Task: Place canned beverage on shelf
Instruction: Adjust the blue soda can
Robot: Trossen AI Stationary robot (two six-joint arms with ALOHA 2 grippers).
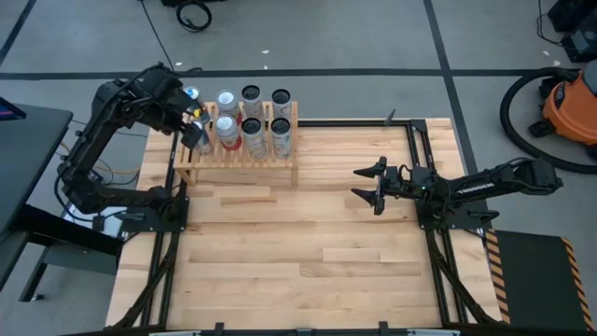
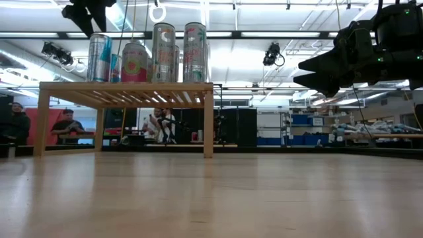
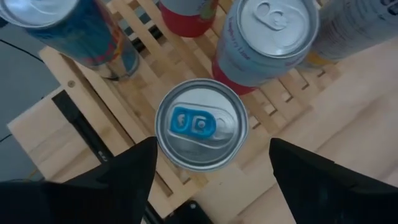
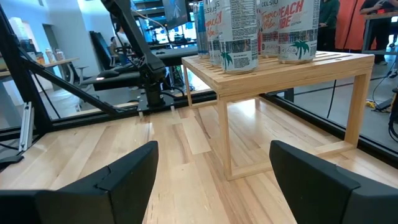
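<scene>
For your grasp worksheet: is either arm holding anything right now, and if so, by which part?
Nothing is held. The left gripper stands open above the blue-tabbed can on the shelf, jaws clear of its sides. The right gripper is open and empty over the table.

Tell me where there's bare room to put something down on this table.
The light-wood table is bare in front of the shelf and around the open right gripper. The shelf is crowded with cans; the open left gripper hangs over the blue-tab can at its left end.
</scene>
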